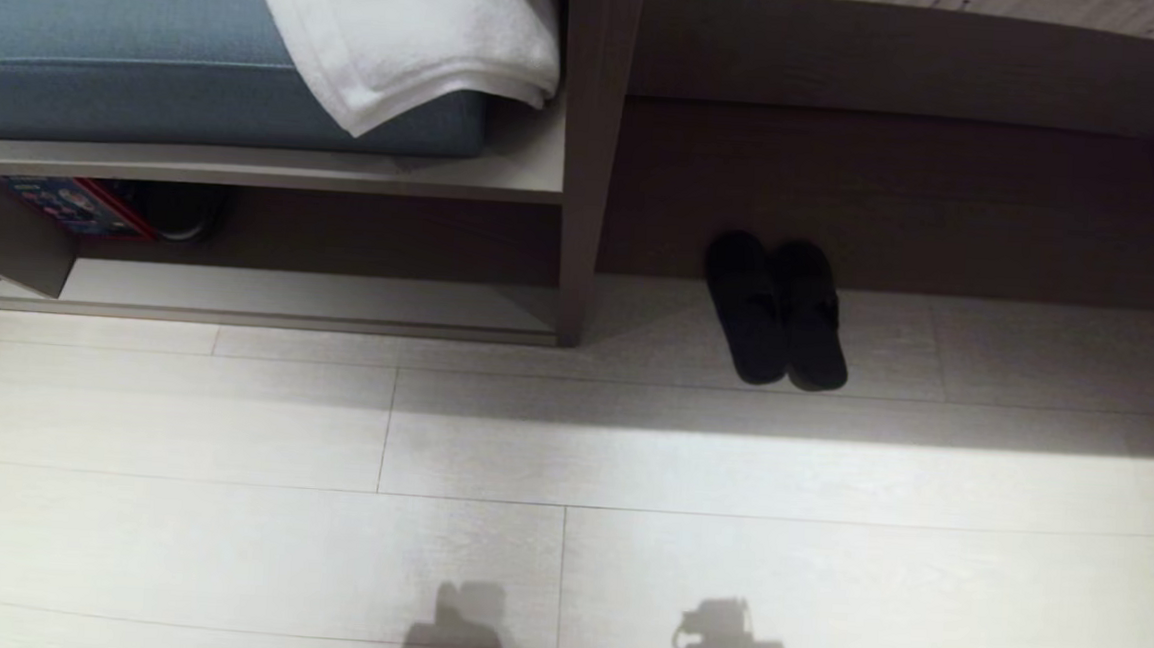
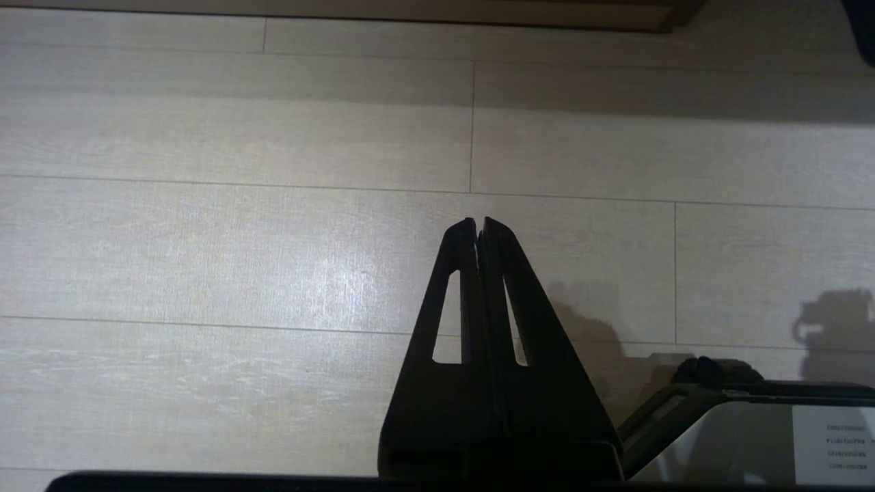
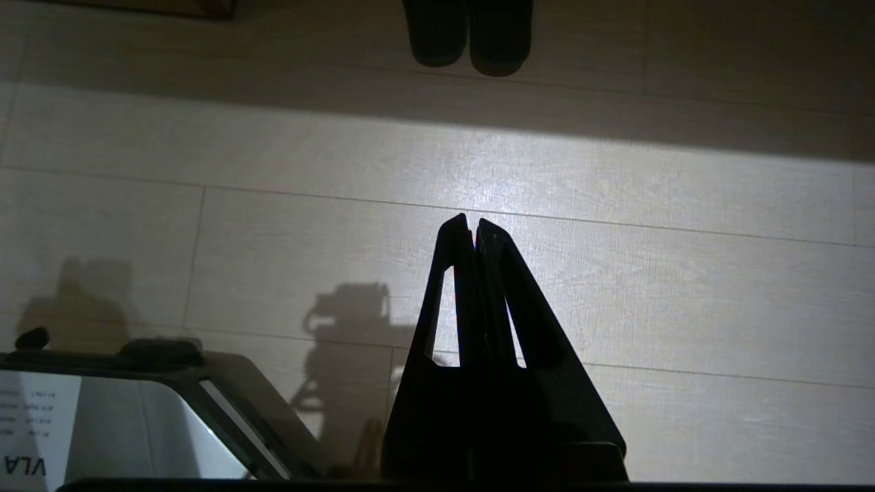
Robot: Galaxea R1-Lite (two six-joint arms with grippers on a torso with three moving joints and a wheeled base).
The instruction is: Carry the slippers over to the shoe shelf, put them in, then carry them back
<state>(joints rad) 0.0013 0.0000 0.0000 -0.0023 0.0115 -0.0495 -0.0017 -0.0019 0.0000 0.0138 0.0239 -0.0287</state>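
The slippers [image 1: 776,311], a dark pair lying side by side, rest on the pale floor at the mouth of a wide recess on the right. Their near ends also show far ahead in the right wrist view, slippers [image 3: 468,31]. The shoe shelf [image 1: 288,294] is the low cubby at the left, with a light bottom plank and a slanted panel at its left end. My left gripper [image 2: 478,222] is shut and empty over bare floor. My right gripper [image 3: 472,222] is shut and empty too, well short of the slippers. Neither arm shows in the head view, only their shadows.
A blue cushion [image 1: 104,35] with a white towel [image 1: 404,33] lies on the bench above the shelf. A colourful box [image 1: 73,205] and a dark object [image 1: 178,209] sit inside the cubby. An upright board [image 1: 587,164] divides shelf from recess. My base [image 3: 137,410] shows beside the fingers.
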